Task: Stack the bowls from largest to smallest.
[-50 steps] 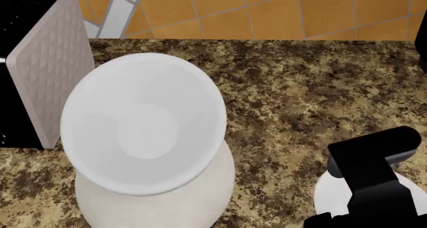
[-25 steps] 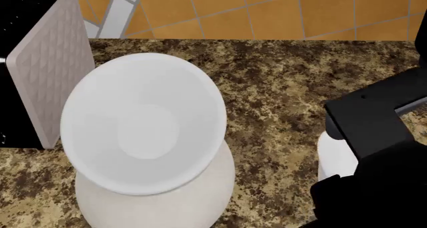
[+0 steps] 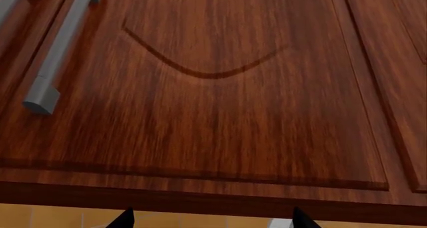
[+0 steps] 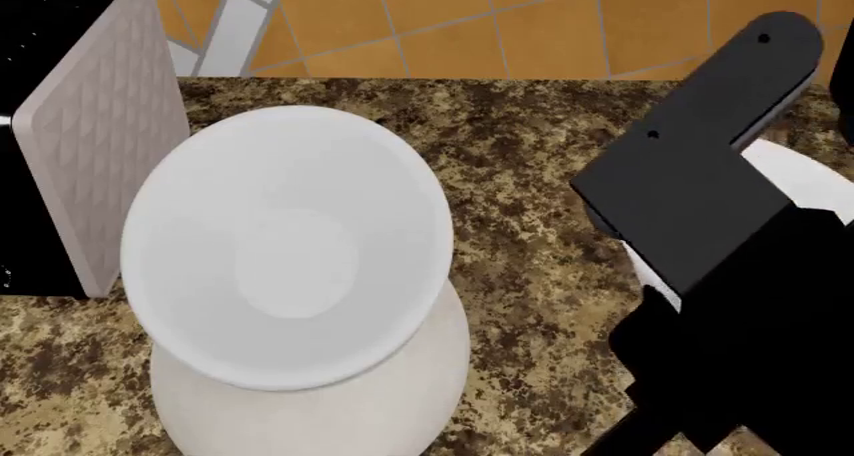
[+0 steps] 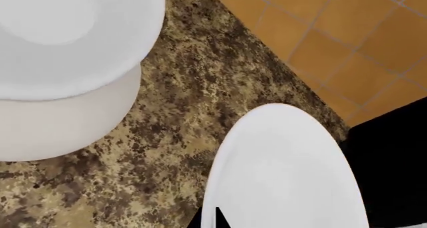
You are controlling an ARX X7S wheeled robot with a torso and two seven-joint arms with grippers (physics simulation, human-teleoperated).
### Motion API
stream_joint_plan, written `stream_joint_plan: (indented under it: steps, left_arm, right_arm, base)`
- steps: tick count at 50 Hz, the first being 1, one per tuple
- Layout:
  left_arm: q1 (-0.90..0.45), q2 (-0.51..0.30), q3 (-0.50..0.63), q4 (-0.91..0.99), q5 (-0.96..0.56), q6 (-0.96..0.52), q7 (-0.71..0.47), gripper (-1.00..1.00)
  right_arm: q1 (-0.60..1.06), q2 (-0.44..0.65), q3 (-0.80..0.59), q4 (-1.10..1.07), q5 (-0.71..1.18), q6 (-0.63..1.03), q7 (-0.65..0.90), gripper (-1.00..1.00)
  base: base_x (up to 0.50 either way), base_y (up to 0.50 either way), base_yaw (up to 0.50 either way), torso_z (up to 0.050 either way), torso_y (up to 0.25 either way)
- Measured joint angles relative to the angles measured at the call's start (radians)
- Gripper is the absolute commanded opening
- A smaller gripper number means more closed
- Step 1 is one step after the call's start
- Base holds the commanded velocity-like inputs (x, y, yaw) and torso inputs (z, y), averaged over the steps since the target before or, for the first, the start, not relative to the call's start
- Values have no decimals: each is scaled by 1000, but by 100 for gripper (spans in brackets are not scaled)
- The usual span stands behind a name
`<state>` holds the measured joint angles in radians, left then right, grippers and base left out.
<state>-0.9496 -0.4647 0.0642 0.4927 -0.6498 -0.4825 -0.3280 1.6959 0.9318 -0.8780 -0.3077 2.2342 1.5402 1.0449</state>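
The right arm is seen raised and angled forward, its fingertips closed on the rim of a white bowl, while the left gripper is held with fingertips parted.

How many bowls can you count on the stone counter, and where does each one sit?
3. A big off-white bowl stands near the counter's front left. A white flared bowl rests tilted in its mouth. Another white bowl is at the right, largely hidden behind the right arm.

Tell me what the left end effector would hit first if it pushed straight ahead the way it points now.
Most likely the wooden cabinet door, which fills the left wrist view dead ahead. Only the fingertips show, and how far away the door is remains unclear.
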Motion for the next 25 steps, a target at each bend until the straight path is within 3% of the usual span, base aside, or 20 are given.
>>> stream_joint_plan:
  steps: [8,25]
  left_arm:
    - [-2,1,4,0,0,-1,-3,100]
    - [-2,-9,-8,8,-14,-5,-10,100]
  right_arm:
    - [103,-12,-61,-56,-125,9,-165,-100]
    - [246,-152,-145,-101,-339,-8,-461,-100]
  base:
    - [0,0,0,0,0]
    - [0,0,0,0,0]
